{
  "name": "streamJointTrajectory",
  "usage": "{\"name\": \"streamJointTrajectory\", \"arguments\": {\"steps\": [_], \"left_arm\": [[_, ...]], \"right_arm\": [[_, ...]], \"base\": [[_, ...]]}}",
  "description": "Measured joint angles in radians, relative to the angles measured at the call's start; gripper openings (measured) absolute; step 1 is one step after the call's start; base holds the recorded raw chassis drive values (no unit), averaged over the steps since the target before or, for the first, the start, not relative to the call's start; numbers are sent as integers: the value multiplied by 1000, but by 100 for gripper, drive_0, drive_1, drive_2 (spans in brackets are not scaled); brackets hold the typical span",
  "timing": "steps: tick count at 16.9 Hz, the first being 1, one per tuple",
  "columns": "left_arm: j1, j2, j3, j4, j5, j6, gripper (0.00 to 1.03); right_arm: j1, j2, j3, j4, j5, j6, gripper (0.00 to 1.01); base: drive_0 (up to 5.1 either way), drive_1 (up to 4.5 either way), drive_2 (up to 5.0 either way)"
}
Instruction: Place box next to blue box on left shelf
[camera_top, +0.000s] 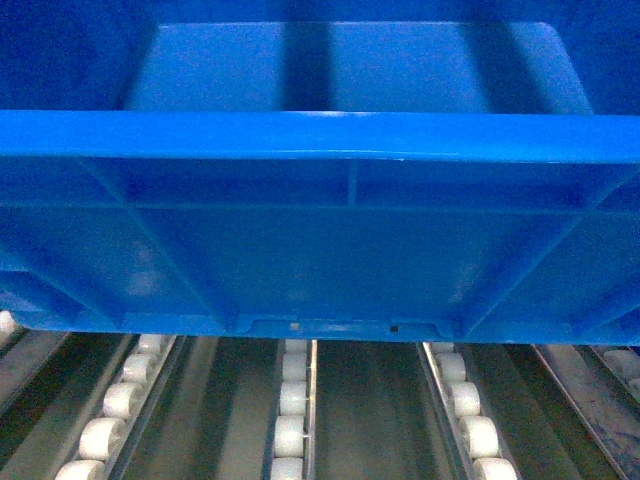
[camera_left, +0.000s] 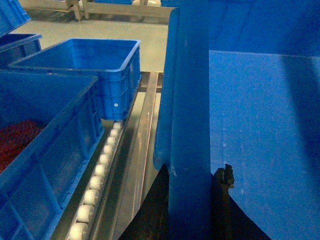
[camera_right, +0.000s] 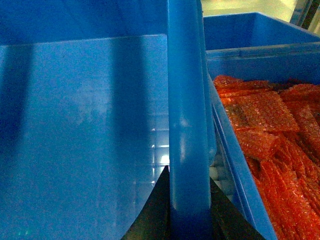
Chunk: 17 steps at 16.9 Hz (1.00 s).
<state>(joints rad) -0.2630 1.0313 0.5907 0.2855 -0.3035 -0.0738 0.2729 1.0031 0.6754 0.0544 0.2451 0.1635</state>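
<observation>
The box (camera_top: 320, 230), a large bright-blue open crate, fills the head view and hangs just above the roller rails (camera_top: 292, 400). My left gripper (camera_left: 192, 172) is shut on the box's left rim (camera_left: 187, 100), with one dark finger (camera_left: 225, 180) inside the wall and one outside. My right gripper (camera_right: 189, 185) is shut on the right rim (camera_right: 186, 125) in the same way. A blue box (camera_right: 235, 145) full of orange-red bubble wrap stands close beside the right wall. Two more blue boxes stand to the left. Neither gripper shows in the head view.
On the left, a near blue crate (camera_left: 45, 130) holds red material and an empty blue crate (camera_left: 100, 65) sits farther along the roller track (camera_left: 97, 170). A metal rail (camera_left: 145, 125) runs between them and the held box. Another blue crate (camera_right: 250, 30) stands beyond the right neighbour.
</observation>
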Motion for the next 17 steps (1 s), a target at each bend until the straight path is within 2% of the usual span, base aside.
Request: {"name": "streamJointTrajectory", "arguments": {"steps": [17], "left_arm": [[0,0,0,0,0,0,10]], "right_arm": [[0,0,0,0,0,0,9]], "base": [[0,0,0]]}}
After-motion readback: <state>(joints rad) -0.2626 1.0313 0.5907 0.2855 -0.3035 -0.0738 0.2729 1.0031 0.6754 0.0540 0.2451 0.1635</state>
